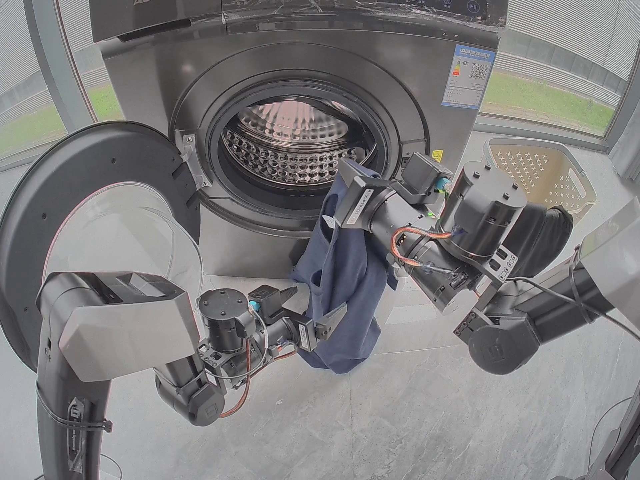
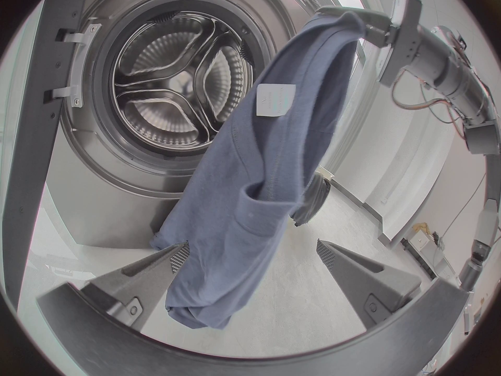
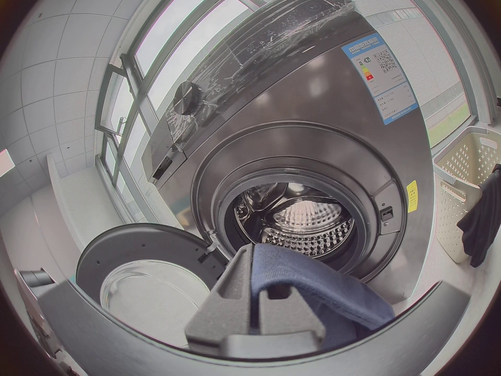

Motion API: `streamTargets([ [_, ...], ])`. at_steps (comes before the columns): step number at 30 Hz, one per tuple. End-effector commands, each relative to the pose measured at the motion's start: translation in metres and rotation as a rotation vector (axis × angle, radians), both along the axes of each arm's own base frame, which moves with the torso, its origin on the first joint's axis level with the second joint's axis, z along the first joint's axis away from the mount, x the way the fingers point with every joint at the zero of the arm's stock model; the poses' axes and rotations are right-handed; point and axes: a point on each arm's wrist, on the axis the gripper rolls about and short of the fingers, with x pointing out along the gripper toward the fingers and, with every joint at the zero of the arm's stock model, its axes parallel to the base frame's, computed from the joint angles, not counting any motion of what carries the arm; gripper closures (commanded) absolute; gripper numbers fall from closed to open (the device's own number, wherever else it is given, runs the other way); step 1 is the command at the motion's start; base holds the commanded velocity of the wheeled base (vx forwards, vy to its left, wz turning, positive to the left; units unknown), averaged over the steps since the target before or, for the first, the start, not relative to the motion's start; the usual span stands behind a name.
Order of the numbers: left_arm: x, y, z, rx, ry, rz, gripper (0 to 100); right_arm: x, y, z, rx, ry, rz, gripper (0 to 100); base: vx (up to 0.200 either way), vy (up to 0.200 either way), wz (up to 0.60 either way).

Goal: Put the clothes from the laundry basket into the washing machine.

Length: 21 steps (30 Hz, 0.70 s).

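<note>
Head view: right gripper (image 1: 345, 178) clamps a blue shirt (image 1: 347, 275) before the washing machine (image 1: 167, 81) (door (image 1: 87, 221) open); left gripper (image 1: 317, 305) gapes wide, low before it

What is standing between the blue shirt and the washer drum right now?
Nothing visible. The door is wide open on the left, the drum mouth is unblocked, and the shirt hangs from the right pincer just in front of the mouth's lower rim.
</note>
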Motion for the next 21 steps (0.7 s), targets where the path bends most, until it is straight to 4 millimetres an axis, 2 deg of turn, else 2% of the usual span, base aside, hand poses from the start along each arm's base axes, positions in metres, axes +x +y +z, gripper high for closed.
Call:
streamTargets([
  [1, 0.02, 0.0, -0.018, 0.0, -0.002, 0.03, 0, -0.008, 0.002, 0.003, 0.003, -0.003, 0.016, 100, 0.0, 0.0, 0.0],
  [11, 0.037, -0.007, -0.022, -0.026, -0.043, 0.055, 0, -0.013, 0.001, 0.002, 0.002, 0.0, 0.025, 100, 0.0, 0.0, 0.0],
  [12, 0.038, -0.008, -0.022, -0.027, -0.046, 0.055, 100, -0.014, 0.001, 0.002, 0.002, 0.0, 0.027, 100, 0.0, 0.0, 0.0],
  [21, 0.038, -0.007, -0.01, -0.044, -0.071, 0.067, 100, -0.012, -0.002, -0.001, 0.002, 0.01, 0.022, 100, 0.0, 0.0, 0.0],
])
